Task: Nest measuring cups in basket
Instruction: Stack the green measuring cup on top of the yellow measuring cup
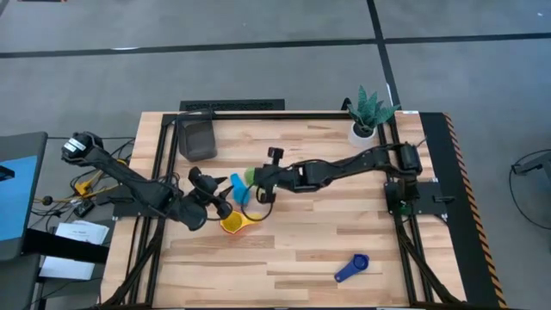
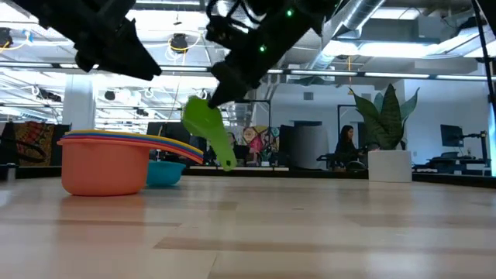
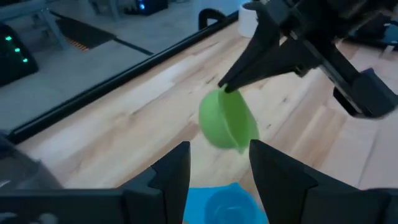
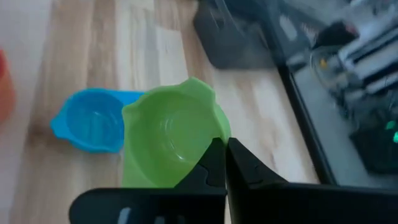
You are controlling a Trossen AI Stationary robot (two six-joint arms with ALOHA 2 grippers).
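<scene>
My right gripper (image 1: 258,182) reaches in from the table's right and is shut on the green measuring cup (image 4: 168,140), which hangs clear of the table (image 2: 208,128). Under it the light blue cup (image 4: 90,121) sits on its base on the wood. A stack of cups with the orange one (image 2: 105,167) at the bottom stands beside it, near the table's middle. My left gripper (image 3: 217,168) hovers open above the light blue cup (image 3: 224,202), with nothing between its fingers. The dark basket (image 1: 196,138) stands at the far left. My right gripper pinches the green cup's rim (image 4: 214,142) between its two fingers. The fingers slant down from the table's right. The cup hangs tilted below the fingertips (image 2: 217,94), lifted clear, with its long end (image 2: 227,159) pointing down.
A dark blue cup (image 1: 351,269) lies alone near the table's front right. A white pot with a green plant (image 1: 368,116) stands at the far right corner. Black frame rails (image 1: 284,114) run along the table's far and side edges.
</scene>
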